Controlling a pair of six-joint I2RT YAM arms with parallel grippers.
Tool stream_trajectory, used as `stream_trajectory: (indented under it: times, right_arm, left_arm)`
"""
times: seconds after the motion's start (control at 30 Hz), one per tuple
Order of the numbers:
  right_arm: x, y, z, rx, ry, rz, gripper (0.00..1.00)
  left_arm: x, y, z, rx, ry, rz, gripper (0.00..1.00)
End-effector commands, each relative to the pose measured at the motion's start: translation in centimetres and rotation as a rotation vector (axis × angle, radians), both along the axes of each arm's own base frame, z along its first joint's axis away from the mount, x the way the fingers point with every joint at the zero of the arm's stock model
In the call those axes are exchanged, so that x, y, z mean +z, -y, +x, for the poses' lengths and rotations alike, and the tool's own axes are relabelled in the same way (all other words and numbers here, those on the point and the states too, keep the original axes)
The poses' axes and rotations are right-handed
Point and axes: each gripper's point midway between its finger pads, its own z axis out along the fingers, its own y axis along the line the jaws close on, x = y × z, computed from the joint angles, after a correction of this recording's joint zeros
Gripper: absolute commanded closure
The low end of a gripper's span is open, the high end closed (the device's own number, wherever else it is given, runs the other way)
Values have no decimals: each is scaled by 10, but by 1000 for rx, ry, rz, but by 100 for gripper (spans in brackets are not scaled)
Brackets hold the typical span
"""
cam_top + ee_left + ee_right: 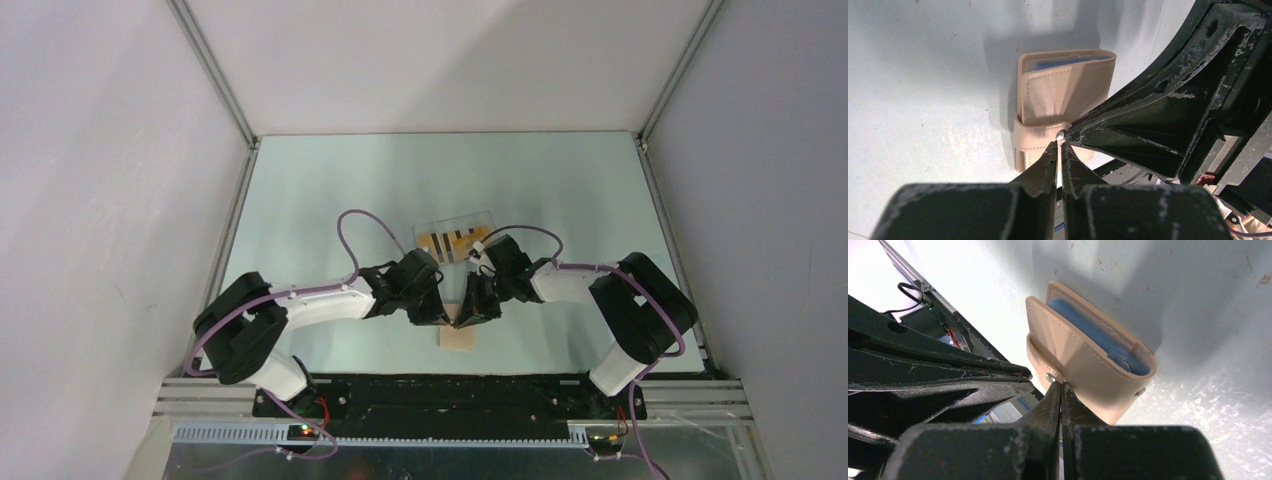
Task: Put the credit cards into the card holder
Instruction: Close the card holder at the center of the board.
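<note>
Top external view, item one: flat tan folded leather card holder (460, 340) with blue inner panels. It sits on the pale tabletop (320, 200), just on the base side of the spot where both arms meet. Neither arm is nearer; they reach it from left and right alike.

Item two: orange-yellow, dark-striped rectangular credit cards (447, 241) in a clear plastic tray (485, 217), beyond the arms and well apart from the holder.

Item three: left arm's fingers (1045, 167), drawn almost together with a thin slit between. Their tips are at the tan strap (1033, 137) by its metal snap (1060, 134); you cannot tell whether they pinch it.

Item four: right arm's fingers (1048, 407), fully closed with nothing seen between them, tips at the same strap end.

Note for you: the strap wraps the holder's edge and lies directly ahead of both sets of tips. Opening the holder probably comes before any card.
</note>
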Motion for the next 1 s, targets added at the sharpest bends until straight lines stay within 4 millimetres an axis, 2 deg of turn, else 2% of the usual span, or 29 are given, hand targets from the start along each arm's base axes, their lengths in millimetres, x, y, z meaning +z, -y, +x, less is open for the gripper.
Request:
stream_trajectory:
  times: [0.0, 0.33, 0.67, 0.97]
  right_arm:
    - [-2, 0, 5, 9, 43, -31, 100]
    - [-10, 0, 7, -8, 27, -45, 100]
    - [-5, -7, 8, -2, 38, -10, 100]
    - [-11, -12, 5, 7, 17, -3, 100]
  left_arm:
    - [7, 11, 4, -26, 26, -12, 91]
    - [0, 14, 2, -25, -2, 6, 92]
    - [-7, 8, 4, 4, -12, 51, 92]
    - [-12, 3, 5, 14, -19, 96, 93]
